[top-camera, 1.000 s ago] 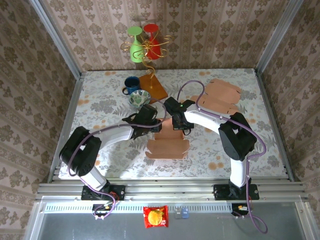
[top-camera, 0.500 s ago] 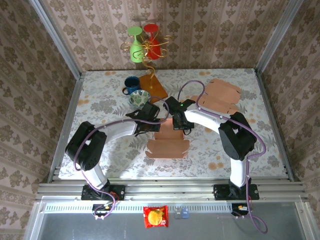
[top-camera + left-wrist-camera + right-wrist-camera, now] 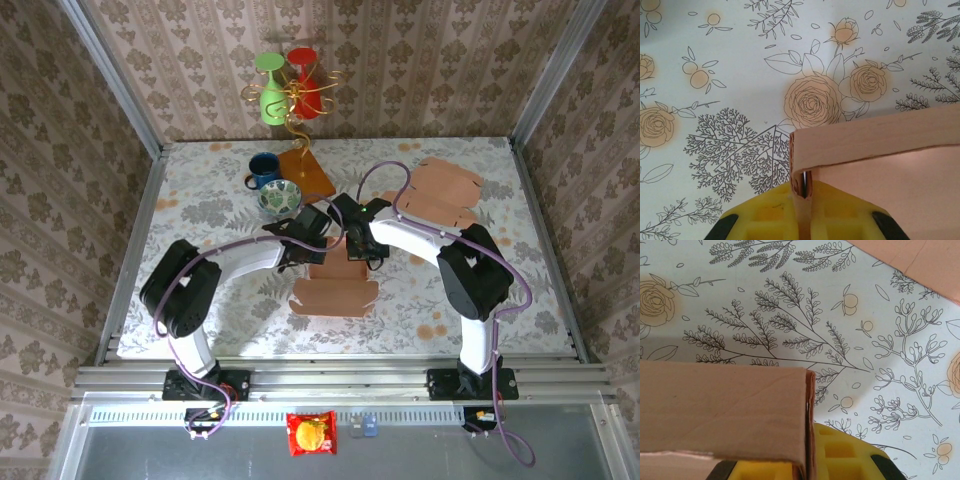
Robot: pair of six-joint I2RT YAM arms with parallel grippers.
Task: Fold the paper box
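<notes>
Left hand (image 3: 801, 194) closed, gripping box (image 3: 875, 134) — bowl (image 3: 279, 197) behind

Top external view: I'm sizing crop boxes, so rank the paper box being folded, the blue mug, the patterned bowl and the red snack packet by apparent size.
1. paper box
2. red snack packet
3. patterned bowl
4. blue mug, slightly smaller

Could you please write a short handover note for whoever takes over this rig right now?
The left gripper is shut on the paper box, pinching a raised wall at its far left corner. The right gripper is shut on the far right corner. Done: the far wall stands; the near flap lies flat. To do: raise the remaining walls and tuck the flaps. Spare flat blanks lie far right.
</notes>
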